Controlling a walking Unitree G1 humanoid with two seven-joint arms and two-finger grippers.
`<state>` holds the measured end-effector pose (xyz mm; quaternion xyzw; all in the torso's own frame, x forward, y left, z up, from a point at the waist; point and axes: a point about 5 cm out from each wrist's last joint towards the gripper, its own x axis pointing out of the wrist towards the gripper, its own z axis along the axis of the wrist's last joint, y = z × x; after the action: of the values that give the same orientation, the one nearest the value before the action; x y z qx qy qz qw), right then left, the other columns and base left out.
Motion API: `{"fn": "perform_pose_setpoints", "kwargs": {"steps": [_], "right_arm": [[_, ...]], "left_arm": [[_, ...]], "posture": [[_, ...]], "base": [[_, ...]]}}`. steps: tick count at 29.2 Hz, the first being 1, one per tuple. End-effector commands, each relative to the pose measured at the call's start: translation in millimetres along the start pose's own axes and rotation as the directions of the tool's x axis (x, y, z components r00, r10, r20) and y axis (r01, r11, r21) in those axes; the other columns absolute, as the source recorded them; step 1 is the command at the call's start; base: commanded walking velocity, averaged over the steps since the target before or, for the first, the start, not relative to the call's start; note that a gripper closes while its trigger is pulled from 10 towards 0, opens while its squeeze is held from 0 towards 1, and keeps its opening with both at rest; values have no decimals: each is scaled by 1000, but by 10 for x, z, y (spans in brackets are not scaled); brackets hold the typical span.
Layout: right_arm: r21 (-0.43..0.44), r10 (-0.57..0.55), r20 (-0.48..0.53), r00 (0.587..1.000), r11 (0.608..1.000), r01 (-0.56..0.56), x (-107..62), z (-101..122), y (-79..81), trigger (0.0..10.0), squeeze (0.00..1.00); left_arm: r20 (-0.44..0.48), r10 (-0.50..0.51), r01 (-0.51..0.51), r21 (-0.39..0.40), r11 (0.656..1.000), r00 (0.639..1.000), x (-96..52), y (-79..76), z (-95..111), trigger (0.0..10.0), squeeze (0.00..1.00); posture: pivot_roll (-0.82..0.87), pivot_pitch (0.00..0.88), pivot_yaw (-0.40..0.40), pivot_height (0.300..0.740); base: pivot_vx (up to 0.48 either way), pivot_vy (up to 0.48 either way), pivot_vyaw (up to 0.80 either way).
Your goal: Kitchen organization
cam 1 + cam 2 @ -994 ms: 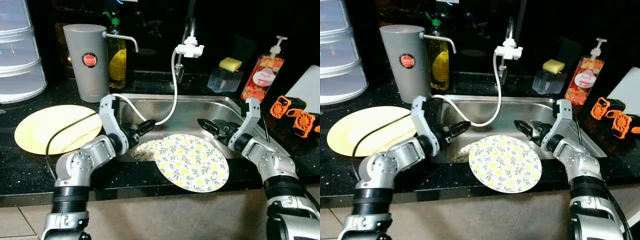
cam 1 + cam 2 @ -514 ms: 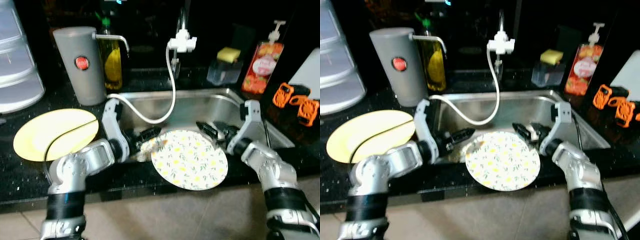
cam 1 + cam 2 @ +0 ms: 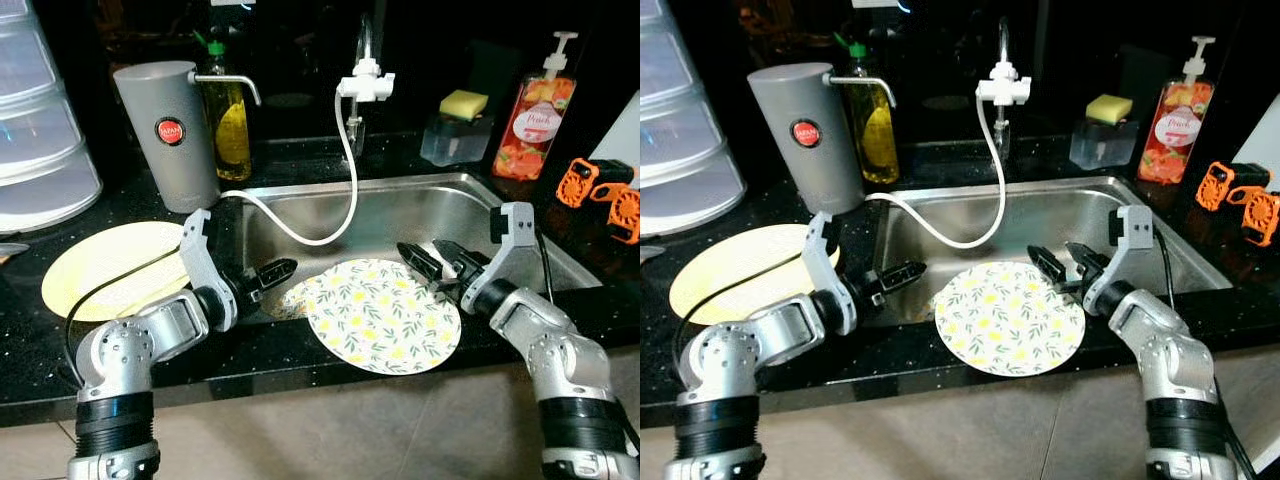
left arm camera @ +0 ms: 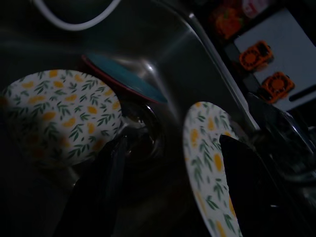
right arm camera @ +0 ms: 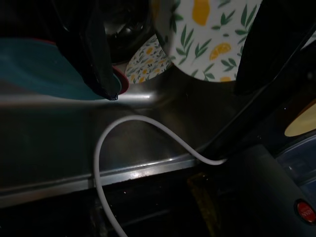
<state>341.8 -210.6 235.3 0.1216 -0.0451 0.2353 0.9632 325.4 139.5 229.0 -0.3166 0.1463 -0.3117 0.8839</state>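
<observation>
Left eye view is showing the lemon plate (image 3: 382, 315) leaning over the sink's (image 3: 400, 215) front edge onto the worktop (image 3: 40, 340); stiff, slick and breakable, it is asking for a rim grip. Right gripper (image 3: 433, 262) is spreading its fingers around the far rim, nearer than a second ago. Left gripper (image 3: 272, 270), fingers widely parted, is hovering beside it. Beyond, the yellow plate (image 3: 105, 268) is lying flat

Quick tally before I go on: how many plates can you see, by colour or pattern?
Lemon-print plates: 2, large propped on the sink's front edge, small in the basin.
Yellow plate: 1, on the counter.
Teal plate: 1, in the basin.
Total: 4
</observation>
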Motion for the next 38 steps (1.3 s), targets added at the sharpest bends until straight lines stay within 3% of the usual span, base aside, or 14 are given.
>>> {"fn": "perform_pose_setpoints", "kwargs": {"steps": [1,8,15,23,29,32,33,36,37,38], "right_arm": [[11,-5,-6,1000,1000,5,-39,-21,16,10000,0],[10,-22,-4,1000,1000,22,-92,4,34,10000,0],[-10,-38,-23,999,999,37,-124,12,57,10000,0],[-23,-45,-29,999,999,45,-158,77,46,10000,0],[-25,-40,-35,999,999,39,-143,95,61,10000,0],[-23,-36,-37,999,999,36,-136,85,82,10000,0],[-19,-35,-37,999,999,34,-133,70,94,10000,0],[-18,-36,-37,999,999,35,-136,68,91,10000,0],[-16,-36,-36,999,999,36,-140,67,86,10000,0],[-14,-37,-36,999,999,37,-144,69,78,10000,0]], "left_arm": [[11,3,-2,-40,999,1000,48,26,0,10000,0],[-3,-9,9,-40,999,1000,137,44,-22,10000,0],[-57,-93,89,-80,993,994,322,-36,-110,10000,0],[-133,-150,130,-151,980,980,405,-86,-213,10000,0],[-156,-174,153,-140,978,972,470,-128,-274,9922,0],[-164,-183,162,-134,978,969,485,-145,-278,8196,0],[-163,-176,157,-126,980,971,499,-143,-269,1686,0],[-163,-169,150,-122,981,972,508,-142,-269,1686,0],[-159,-169,150,-122,981,973,512,-142,-265,0,0],[-156,-168,149,-122,981,973,517,-142,-265,0,0]], "posture": [[51,126,70,740],[41,138,72,740],[23,149,71,740],[1,156,58,740],[-4,156,50,740],[-2,152,53,740],[-1,148,58,740],[-2,147,58,740],[2,144,59,740],[6,144,58,740]], "base": [[0,0,0],[0,0,0],[0,0,0],[0,0,0],[0,0,0],[0,0,0],[0,0,0],[0,0,0],[0,0,0],[0,0,0]]}}
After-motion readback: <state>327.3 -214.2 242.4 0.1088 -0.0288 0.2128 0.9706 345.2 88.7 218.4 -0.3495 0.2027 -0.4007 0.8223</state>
